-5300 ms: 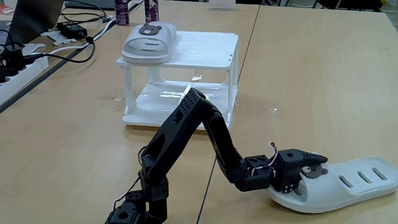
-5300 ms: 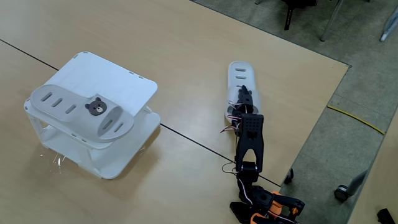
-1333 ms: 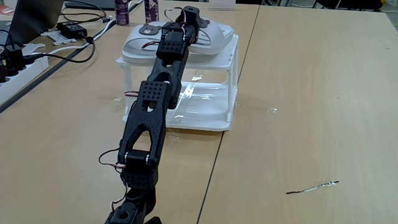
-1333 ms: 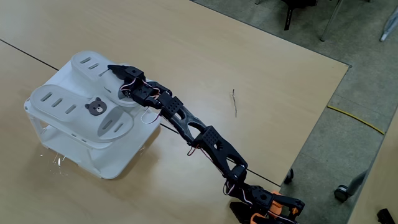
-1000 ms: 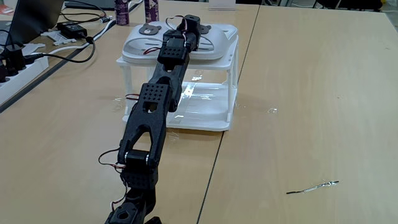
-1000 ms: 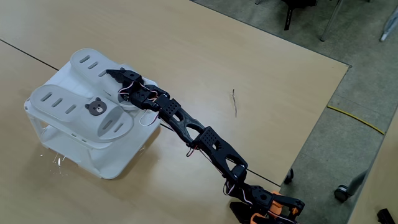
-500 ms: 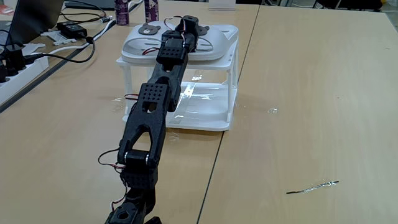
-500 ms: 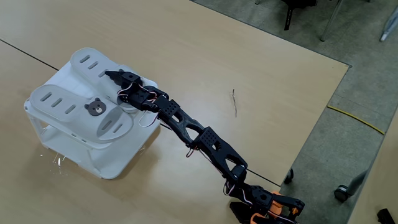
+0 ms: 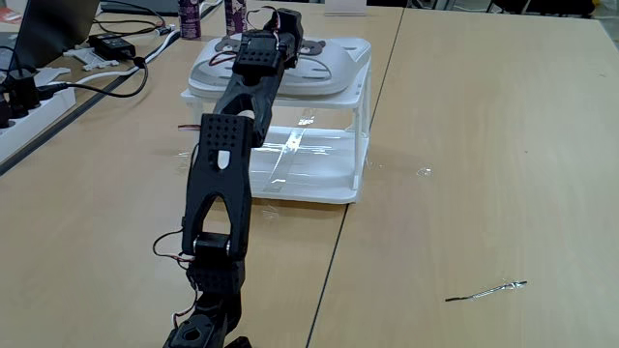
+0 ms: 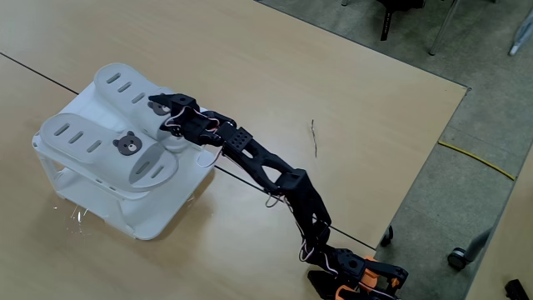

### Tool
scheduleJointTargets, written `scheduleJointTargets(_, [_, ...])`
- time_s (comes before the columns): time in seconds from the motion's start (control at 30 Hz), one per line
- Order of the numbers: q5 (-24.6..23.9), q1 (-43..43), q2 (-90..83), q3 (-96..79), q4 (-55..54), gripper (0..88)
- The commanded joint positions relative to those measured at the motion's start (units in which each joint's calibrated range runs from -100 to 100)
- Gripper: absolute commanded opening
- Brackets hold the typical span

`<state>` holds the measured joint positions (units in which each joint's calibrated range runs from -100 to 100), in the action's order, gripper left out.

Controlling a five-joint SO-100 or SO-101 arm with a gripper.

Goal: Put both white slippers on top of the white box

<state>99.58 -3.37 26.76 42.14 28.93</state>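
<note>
Gripper (image 10: pixel 158 103) has just lifted off the second slipper (image 10: pixel 125 86); jaws spread, pinching nothing. Both white slippers (image 9: pixel 324 58) lie side by side atop the white box (image 10: pixel 154 223) — placement looks done.

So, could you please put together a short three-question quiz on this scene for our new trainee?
1. True or false: both white slippers lie on top of the white box.
2. Where is the tool in the higher fixed view? A) over the slippers on the box, B) low over the bare table, C) folded back at the arm's base.
3. Fill in: the slipper nearer the box's front edge in that view shows a small ____ badge on its strap.

Key: 1 true; 2 A; 3 bear-face.
</note>
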Motion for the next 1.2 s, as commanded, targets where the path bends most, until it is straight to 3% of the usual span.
scheduleJointTargets(0.0, [0.42, 0.16, -13.26, -8.81, -0.11, 27.8])
scheduleJointTargets(0.4, [0.42, 0.08, -33.45, -32.98, -0.11, 27.8])
scheduleJointTargets(1.0, [0.42, 0.08, -87.89, -76.46, -0.54, 27.0])
scheduleJointTargets(1.03, [0.42, 0.08, -89.83, -77.55, -0.89, 25.8])
scheduleJointTargets(1.1, [0.42, 0.08, -92.6, -77.64, -2.27, 14.6])
scheduleJointTargets(1.17, [0.42, -0.08, -92.6, -78.63, -11.93, 3.6])
